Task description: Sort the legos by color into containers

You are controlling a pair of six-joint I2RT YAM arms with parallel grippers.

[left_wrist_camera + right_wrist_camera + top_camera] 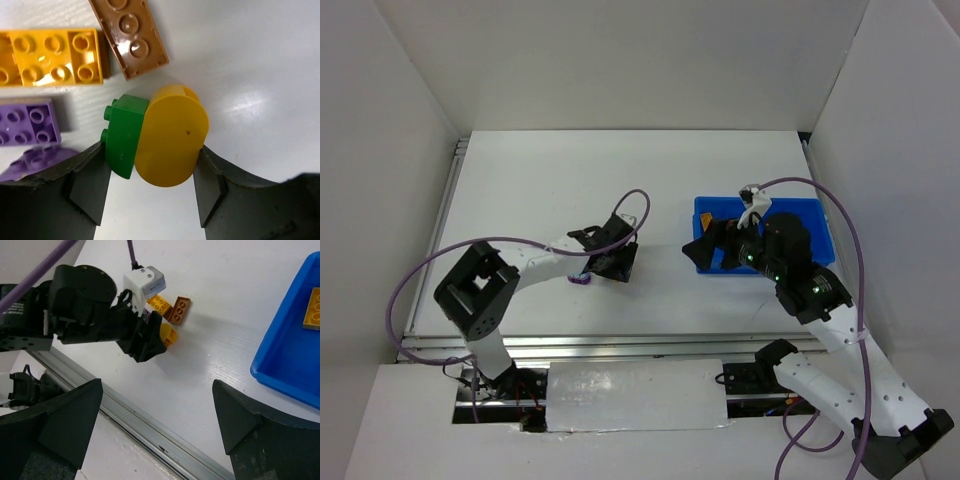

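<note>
Legos lie bunched a little left of the middle of the bench, under the left hand. That hand is clenched on a green-and-yellow pair, which is a green brick with a rounded yellow piece against its side. One finger touches the green and the other touches the yellow. Whether the pair rests on the bench or hangs just above it, I cannot tell.

Four more bricks lie loose around the pair. A yellow brick sits studs up and a brown brick upside down, just beside each other, on the far side of the pair. Two purple bricks lie next to the green side, and a finger partly hides the nearer one. In the overhead view only one purple brick shows, peeping out at the near left of the left hand.

The blue tray sits on the right part of the bench, well apart from the bunch. A yellow-orange brick lies in it, studs up. The right arm covers most of the tray from above, and its dividers cannot be made out.

The right hand is released, its fingers spread wide with nothing between them. It hovers at the tray's left edge and looks left across bare bench toward the bunch.
</note>
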